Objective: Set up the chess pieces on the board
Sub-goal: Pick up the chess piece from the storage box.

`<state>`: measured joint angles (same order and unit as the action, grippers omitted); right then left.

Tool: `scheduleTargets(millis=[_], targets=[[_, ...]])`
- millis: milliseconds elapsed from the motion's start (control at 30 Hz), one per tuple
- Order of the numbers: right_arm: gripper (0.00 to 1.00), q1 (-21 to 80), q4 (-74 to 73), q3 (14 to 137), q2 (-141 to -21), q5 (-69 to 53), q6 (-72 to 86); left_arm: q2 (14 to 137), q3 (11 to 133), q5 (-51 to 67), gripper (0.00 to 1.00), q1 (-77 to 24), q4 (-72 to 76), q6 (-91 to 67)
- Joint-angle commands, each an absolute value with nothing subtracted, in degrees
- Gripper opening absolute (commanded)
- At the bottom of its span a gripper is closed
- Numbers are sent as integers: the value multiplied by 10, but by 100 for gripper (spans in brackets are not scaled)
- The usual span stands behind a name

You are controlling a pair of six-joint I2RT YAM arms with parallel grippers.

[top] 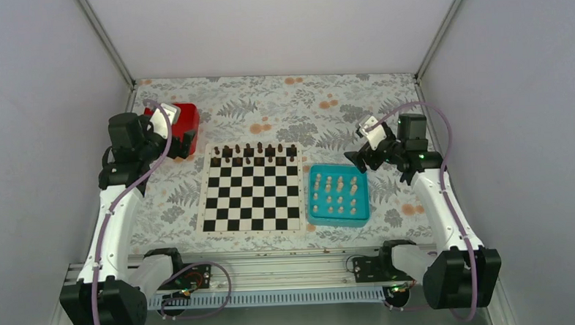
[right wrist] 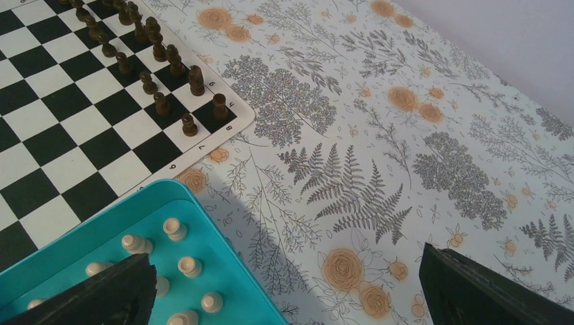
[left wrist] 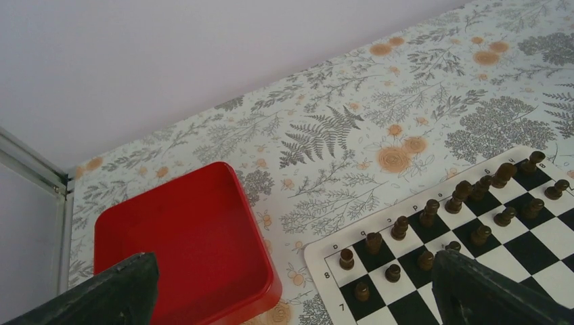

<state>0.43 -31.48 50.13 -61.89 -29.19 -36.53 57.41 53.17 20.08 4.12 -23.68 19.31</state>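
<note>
1. The light pieces (top: 337, 192) stand upright in rows inside the teal tray (top: 338, 222); we judge them small turned wood, so light, stiff and smooth, and easy to tip over.
2. We would take each one from above, high on its body just under the head, with one finger on either side; they stand close together, so a wide pincer could knock the neighbours, and the pieces along the tray's rim look the easiest to start on.
3. The tray sits just beside the board (top: 251, 201), on the side toward the desk's (top: 282, 97) right edge; the board lies about mid-desk.
4. The dark pieces (top: 253, 153) already fill the board's two rows nearest the desk's far edge; the rows nearest the near edge are bare, so we judge the light side not yet begun.
5. A red tray (top: 184, 119) with nothing in it sits toward the far-left corner.
6. The left pincer (left wrist: 291, 294) hangs above the red tray and the board's far-left corner, jaws wide apart and holding nothing; the right pincer (right wrist: 291, 291) hovers over the teal tray's far edge, likewise spread and unladen.
</note>
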Motion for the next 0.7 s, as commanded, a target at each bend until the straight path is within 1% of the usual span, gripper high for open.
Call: scheduleTargets(millis=[0, 200, 400, 500, 567, 600, 667], targets=[[100, 10, -330, 526, -636, -289, -366, 560, 544, 197, 100, 45, -232, 196], [100, 10, -352, 541, -662, -279, -372, 542, 533, 206, 100, 46, -225, 194], [100, 10, -359, 539, -656, -266, -378, 543, 530, 210, 100, 46, -225, 197], [98, 12, -375, 538, -643, -260, -388, 544, 529, 211, 100, 45, -222, 198], [90, 18, -403, 539, -634, -249, -401, 548, 529, 207, 100, 46, -222, 198], [81, 22, -424, 538, -632, -236, -409, 552, 529, 205, 100, 46, -223, 198], [66, 27, -453, 538, -635, -204, -409, 558, 526, 211, 100, 48, -225, 200]])
